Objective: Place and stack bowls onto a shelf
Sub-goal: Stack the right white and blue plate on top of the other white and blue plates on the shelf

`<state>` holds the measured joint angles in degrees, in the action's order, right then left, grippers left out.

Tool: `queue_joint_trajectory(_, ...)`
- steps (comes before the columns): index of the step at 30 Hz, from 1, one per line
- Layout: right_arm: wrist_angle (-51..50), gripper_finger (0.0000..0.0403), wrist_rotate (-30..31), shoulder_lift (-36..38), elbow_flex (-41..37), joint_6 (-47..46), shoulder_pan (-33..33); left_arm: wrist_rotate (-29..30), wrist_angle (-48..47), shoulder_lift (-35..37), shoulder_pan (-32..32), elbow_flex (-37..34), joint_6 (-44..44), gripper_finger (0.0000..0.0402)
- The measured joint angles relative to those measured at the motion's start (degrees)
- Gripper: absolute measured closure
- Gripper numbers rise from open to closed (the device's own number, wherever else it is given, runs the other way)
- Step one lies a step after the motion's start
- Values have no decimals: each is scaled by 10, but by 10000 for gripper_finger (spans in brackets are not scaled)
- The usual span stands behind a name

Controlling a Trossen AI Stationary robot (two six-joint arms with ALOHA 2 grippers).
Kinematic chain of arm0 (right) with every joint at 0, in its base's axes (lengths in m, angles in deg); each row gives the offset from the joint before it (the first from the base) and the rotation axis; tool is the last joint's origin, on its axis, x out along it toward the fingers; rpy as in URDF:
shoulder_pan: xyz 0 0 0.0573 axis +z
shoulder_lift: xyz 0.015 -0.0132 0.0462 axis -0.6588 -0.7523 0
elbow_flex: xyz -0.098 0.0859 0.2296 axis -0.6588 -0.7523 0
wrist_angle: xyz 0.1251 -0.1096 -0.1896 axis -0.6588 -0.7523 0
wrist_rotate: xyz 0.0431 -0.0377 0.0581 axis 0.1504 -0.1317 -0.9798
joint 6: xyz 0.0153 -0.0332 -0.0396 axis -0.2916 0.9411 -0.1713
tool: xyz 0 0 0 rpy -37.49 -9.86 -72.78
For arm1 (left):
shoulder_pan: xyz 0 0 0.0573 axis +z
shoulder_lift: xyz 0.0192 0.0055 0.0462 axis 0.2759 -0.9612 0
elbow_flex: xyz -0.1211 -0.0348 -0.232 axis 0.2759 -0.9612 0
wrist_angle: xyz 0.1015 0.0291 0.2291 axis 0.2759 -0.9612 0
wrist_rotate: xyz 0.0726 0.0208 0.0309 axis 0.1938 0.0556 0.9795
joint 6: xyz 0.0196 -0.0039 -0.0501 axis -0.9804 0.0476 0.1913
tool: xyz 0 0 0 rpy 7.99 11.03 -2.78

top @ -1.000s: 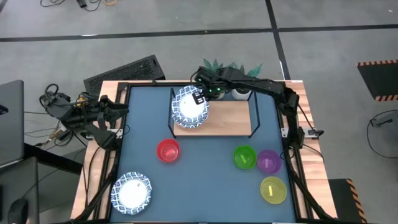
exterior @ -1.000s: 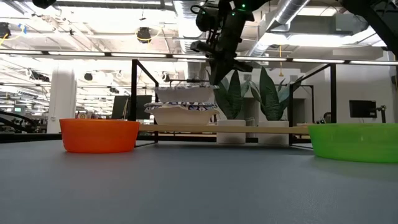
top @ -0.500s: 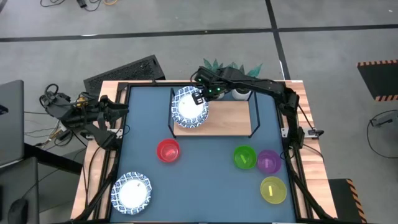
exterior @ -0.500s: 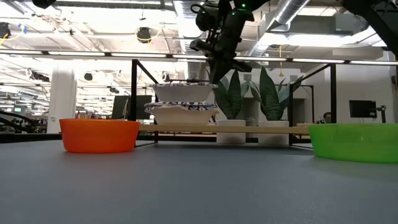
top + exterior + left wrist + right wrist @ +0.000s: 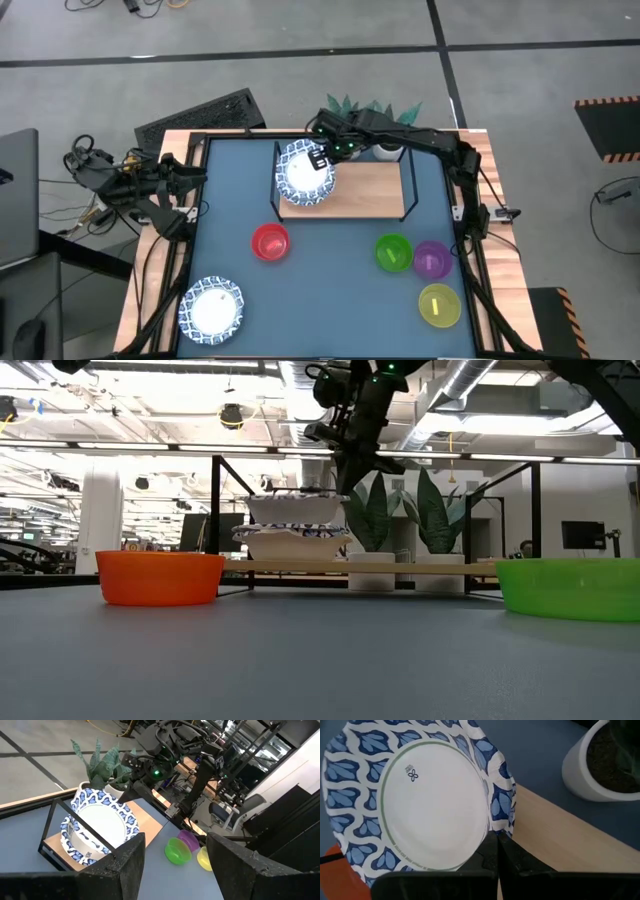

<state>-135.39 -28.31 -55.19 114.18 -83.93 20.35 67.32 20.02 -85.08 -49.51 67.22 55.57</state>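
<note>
Spanning most of the high view, the dark-blue worktop (image 5: 330, 290) has broad bare room across its middle and lower centre. The shelf (image 5: 365, 190) sits at upper centre, its right half an open wooden board. On its left half stand stacked patterned bowls (image 5: 303, 180). The top bowl (image 5: 296, 508) is pinched at its right rim by the right pincer (image 5: 322, 160), whose fingers are closed together on that rim, as the right wrist view shows.

Another patterned bowl (image 5: 211, 309) lies alone near the worktop's lower left edge. The red bowl (image 5: 270, 242) sits left of centre, clear of everything. The green bowl (image 5: 394, 252) and purple bowl (image 5: 432, 259) sit just beside each other at right. The yellow bowl (image 5: 439, 305) lies below them near the right edge.

The left pincer (image 5: 190, 182) waits at the worktop's left edge, fingers spread apart and empty.

Against half a second ago, nothing has visibly shifted; against a second ago, the top bowl stands no higher above the one beneath.

Two plant pots (image 5: 395, 570) stand behind the shelf, and a bright hall with ceiling pipes fills the low view.
</note>
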Motion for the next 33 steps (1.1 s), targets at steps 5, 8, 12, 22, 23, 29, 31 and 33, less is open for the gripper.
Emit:
queue_joint_trajectory(5, -7, 386, 0, 0, 0, 0, 0, 0, 0, 0, 0, 0, 1, 205)
queue_joint_trajectory(8, 0, 386, 2, 0, 0, 1, 1, 0, 0, 0, 0, 0, 2, 205)
queue_joint_trajectory(12, 3, 386, 2, 0, 0, 0, 1, 0, 0, 0, 0, 0, 2, 205)
queue_joint_trajectory(22, 17, 386, 1, 1, -29, 0, 1, 0, 0, 0, 0, 0, 2, 205)
queue_joint_trajectory(23, 18, 386, -2, 0, -36, -1, 2, 0, 0, 0, 0, 0, 2, 205)
queue_joint_trajectory(29, 38, 386, -11, 1, -41, 0, 10, 0, 0, 0, 0, 0, 2, 205)
queue_joint_trajectory(31, 38, 386, -12, 1, -41, 0, 10, 0, 0, 0, 0, 0, 2, 205)
queue_joint_trajectory(33, 34, 386, -16, 1, -41, 0, 7, 0, 0, 0, 0, 0, 2, 205)
